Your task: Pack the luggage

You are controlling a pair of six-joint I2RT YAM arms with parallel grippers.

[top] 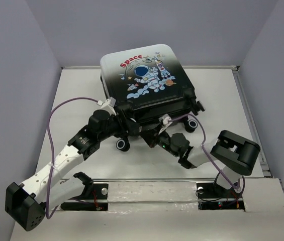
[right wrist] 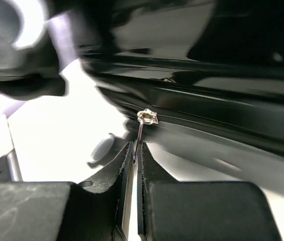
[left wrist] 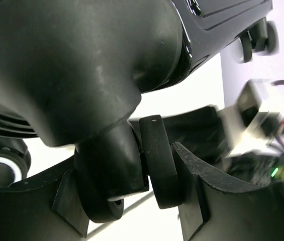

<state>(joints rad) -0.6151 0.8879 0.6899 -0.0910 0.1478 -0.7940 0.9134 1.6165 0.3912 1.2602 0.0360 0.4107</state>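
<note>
A: Where's the luggage (top: pixel 147 75)?
B: Flat on the tabletop (top: pixel 76 90), printed shell up, right against both my arms' tips.
A: And your grip?
B: My left end effector (left wrist: pixel 131 193) clamps a wheel (left wrist: pixel 158 165) between its fingers; my right end effector (right wrist: pixel 137 156) pinches the zip pull (right wrist: pixel 140 131) just ahead of it

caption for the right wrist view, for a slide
Right gripper shut on the zipper pull of the luggage, at the seam of its glossy black shell.
</note>
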